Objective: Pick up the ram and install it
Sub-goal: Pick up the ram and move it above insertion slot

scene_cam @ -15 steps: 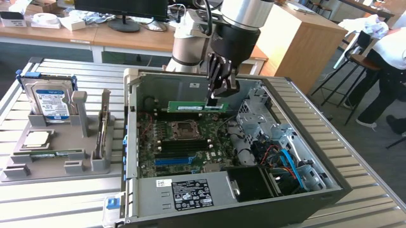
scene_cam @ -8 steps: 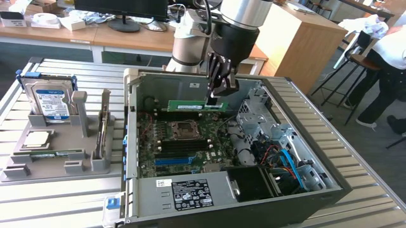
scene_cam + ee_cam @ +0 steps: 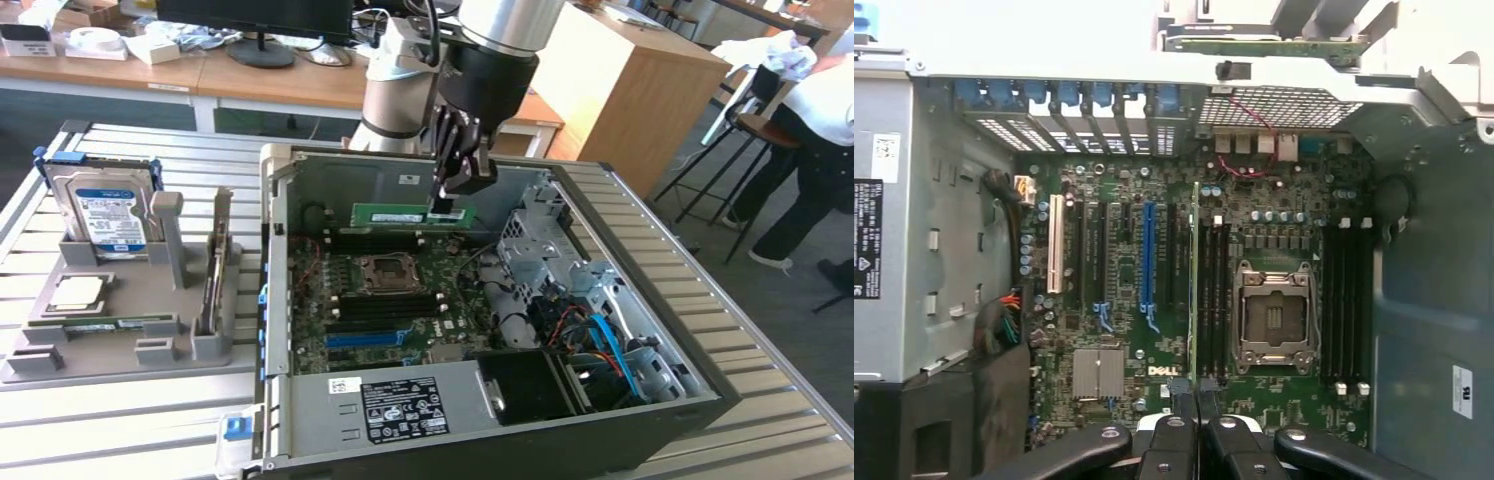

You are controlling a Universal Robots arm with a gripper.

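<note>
Table point(image 3: 134, 420): slatted metal, bears open computer case point(image 3: 347, 185).
Pincer point(image 3: 450, 205): clamped on one end of ram point(image 3: 394, 215).
Ram axis: parallel to memory slots point(image 3: 1216, 300), hanging over them.

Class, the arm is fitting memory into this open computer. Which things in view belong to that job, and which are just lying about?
Part of the job:
- ram, gripped by the shut end effector
- memory slots
- open computer case

Lying about:
- hard drive
- processor chip
- grey holder under them
- person at the exterior view's right
</note>
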